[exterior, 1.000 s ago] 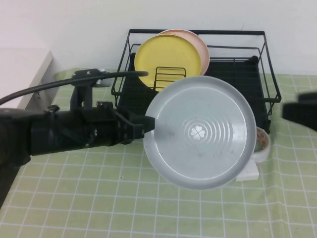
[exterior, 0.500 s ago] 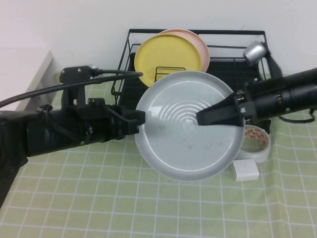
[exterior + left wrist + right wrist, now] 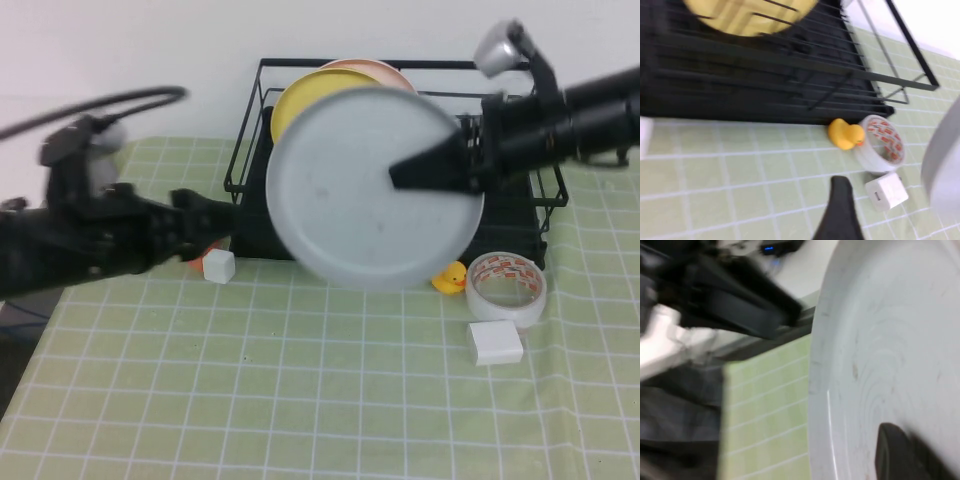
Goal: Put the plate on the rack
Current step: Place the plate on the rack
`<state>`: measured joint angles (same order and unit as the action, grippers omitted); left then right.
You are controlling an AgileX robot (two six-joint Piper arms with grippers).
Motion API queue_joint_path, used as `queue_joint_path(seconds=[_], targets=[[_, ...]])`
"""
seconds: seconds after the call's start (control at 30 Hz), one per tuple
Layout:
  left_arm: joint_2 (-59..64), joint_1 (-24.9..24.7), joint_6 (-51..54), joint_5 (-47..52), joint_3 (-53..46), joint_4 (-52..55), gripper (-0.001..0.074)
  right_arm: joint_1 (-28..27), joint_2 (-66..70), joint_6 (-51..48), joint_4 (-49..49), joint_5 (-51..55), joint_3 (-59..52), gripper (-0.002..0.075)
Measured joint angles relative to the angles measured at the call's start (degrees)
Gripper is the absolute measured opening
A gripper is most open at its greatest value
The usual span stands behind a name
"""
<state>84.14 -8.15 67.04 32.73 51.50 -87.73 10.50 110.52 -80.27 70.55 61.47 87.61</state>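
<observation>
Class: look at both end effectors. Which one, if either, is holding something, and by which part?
The right end effector holds the plate by its right rim, in front of the rack. The left end effector holds nothing.

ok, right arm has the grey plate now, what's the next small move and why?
Probably carry the plate back over the rack and ease it down in front of the yellow plate. The right tool holds it upright in the air at the rack's front, not yet inside. The left tool sits clear of the plate, raised at the rack's left front corner.
</observation>
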Motion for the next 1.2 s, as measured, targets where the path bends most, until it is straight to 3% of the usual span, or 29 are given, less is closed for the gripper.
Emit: queue_joint_path(seconds=[0.1, 0.17, 0.23, 0.4, 0.5, 0.9, 1.2], targets=[[-1.7, 4.8, -5.6, 3.8, 0.0, 5.9, 0.0487, 0.0, 0.7, -2.8, -2.4, -2.2, 5.7, 0.0172], [-2.7, 7.3, -9.7, 6.4, -0.1, 8.8, 0.0454, 0.0, 1.7, -5.0, -3.2, -2.9, 10.3, 0.0171], [-3.9, 9.3, -12.2, 7.8, -1.0, 10.0, 0.0384, 0.0, 3.1, -7.2, -3.3, -3.0, 15.2, 0.017], [-9.0, 10.3, -13.7, 8.2, -7.1, 11.2, 0.009, 0.0, 7.7, -13.7, -3.3, -3.1, 26.3, 0.0167], [-13.5, 10.3, -13.6, 8.7, -12.8, 11.2, 0.0025, 0.0, 12.0, -14.9, -3.3, -3.0, 32.7, 0.0162], [-33.3, 10.3, -13.5, 15.6, -30.6, 10.3, 0.0, -1.7, 30.3, -15.3, -1.6, -5.8, 57.2, 0.0154], [-37.2, 10.3, -13.5, 14.8, -31.5, 10.4, 0.0, -3.6, 40.6, -20.3, 8.6, -9.9, 60.9, 0.0153]])
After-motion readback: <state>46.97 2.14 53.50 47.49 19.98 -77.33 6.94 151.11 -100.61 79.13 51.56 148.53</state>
